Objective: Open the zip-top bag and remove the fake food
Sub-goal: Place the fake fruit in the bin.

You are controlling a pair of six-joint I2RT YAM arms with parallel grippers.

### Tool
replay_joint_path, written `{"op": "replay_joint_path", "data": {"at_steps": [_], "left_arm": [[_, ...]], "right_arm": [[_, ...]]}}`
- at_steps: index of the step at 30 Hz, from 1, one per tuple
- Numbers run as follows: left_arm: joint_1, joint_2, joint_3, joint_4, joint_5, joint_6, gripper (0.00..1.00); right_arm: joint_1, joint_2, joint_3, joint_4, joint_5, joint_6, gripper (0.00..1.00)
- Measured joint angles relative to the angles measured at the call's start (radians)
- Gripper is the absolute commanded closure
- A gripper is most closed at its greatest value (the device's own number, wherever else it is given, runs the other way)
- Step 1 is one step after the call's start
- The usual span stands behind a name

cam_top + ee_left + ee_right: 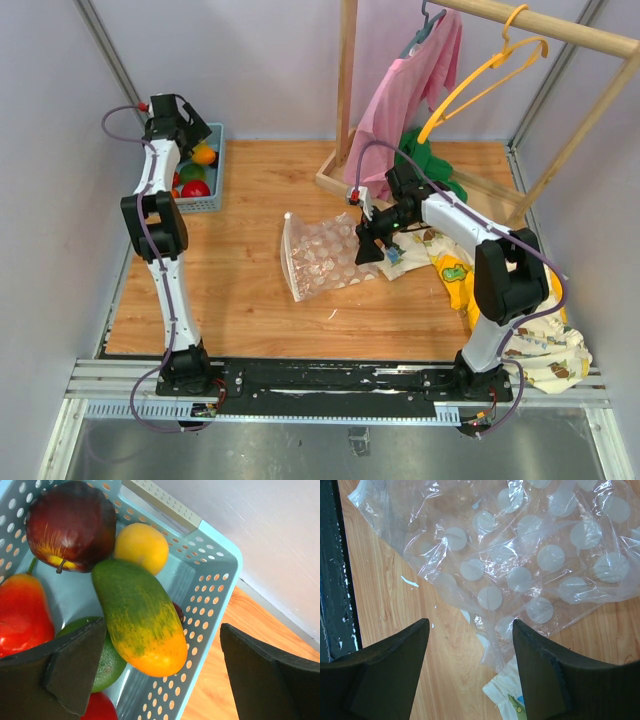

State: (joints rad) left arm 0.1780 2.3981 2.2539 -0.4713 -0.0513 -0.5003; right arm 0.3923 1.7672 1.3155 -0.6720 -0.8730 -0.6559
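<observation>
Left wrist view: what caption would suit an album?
Open left hand poised over a blue basket of fake food.

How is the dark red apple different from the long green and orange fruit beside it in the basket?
The apple is round; the long fruit is a stretched oval. The apple is dark red with a yellow patch by its stem; the long fruit is green, turning orange at one end. The apple shows a stem; none shows on the long fruit. Both lie in the blue basket.
</observation>
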Motion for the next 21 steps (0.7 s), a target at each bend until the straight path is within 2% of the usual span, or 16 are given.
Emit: {"op": "replay_joint_path", "data": {"at_steps": [4, 9, 16, 21], "left_arm": [[-0.002, -0.006, -0.005, 0.003, -0.017, 0.02, 0.01], [-0.002, -0.1, -0.113, 0.031, -0.018, 0.052, 0.01], [0.003, -0.338, -0.357, 0.127, 0.028, 0.076, 0.01], [0.033, -0.553, -0.618, 0.271, 0.12, 0.041, 0.01]], "right_arm": [[0.0, 0.0, 0.0, 0.0, 0.001, 0.0, 0.31], [0.0, -0.002, 0.0, -0.002, 0.002, 0.0, 0.31], [0.0, -0.018, 0.0, -0.007, 0.004, -0.002, 0.31], [0.0, -0.056, 0.0, -0.007, 0.005, -0.008, 0.31]]}}
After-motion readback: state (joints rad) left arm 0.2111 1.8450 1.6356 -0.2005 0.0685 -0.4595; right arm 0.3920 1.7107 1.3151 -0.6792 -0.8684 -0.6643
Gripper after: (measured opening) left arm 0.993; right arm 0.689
